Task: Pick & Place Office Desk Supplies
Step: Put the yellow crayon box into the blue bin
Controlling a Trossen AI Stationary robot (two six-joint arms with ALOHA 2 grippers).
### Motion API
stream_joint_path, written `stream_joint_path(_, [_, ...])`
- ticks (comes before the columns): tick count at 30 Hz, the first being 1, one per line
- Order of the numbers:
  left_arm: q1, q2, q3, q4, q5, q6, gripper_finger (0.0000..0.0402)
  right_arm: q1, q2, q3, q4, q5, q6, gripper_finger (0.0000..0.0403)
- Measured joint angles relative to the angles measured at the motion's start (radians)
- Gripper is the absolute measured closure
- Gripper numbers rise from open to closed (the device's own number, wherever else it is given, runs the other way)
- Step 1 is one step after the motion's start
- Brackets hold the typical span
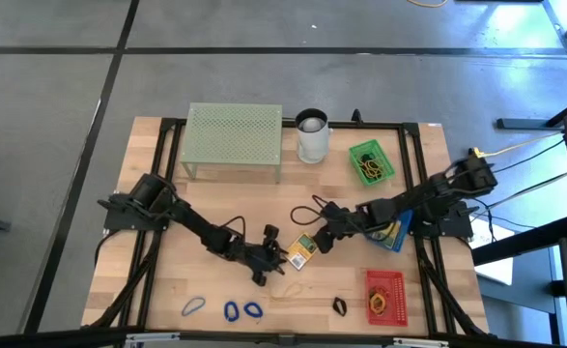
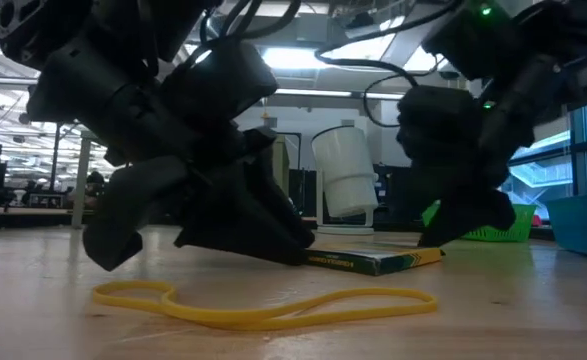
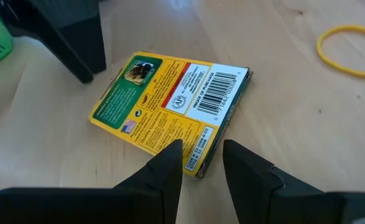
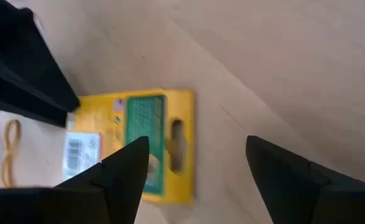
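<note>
While both arms reach toward the middle of the wooden table [image 1: 148,290], a yellow card pack [image 1: 301,253] lies flat on the wood between them, just below centre in the high view. The left gripper [image 3: 202,163] sits at the pack's lower edge with its fingers [image 3: 163,171] set narrowly apart, one tip over the pack's corner; whether they grip it cannot be told. The right gripper [image 4: 191,165] hovers above the pack's opposite end, its fingers [image 4: 129,165] spread wide and holding nothing.

A yellow rubber band [image 2: 263,303] lies loose in the low view's foreground, in front of the pack. Along the bottom of the high view sit three blue rubber bands [image 1: 230,310] and a small black loop. A red tray [image 1: 384,295] at lower right holds yellow bands, a green tray [image 1: 371,162] at upper right holds more, and a blue tray [image 1: 396,235] lies partly under the right arm. At upper centre stand a pale green mesh stand [image 1: 235,140] and, just to its right, a white cup [image 1: 313,136].
</note>
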Motion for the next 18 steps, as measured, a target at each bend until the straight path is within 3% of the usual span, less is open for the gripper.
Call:
stream_joint_path(8, [0.016, 0.017, -0.001, 0.060, 0.020, -0.005, 0.0290, -0.002, 0.098, 0.112, -0.008, -0.100, -0.091, 0.0135])
stream_joint_path(18, [0.006, 0.017, -0.001, 0.058, 0.022, -0.019, 0.0291, -0.018, 0.101, 0.172, -0.115, -0.177, -0.158, 0.0135])
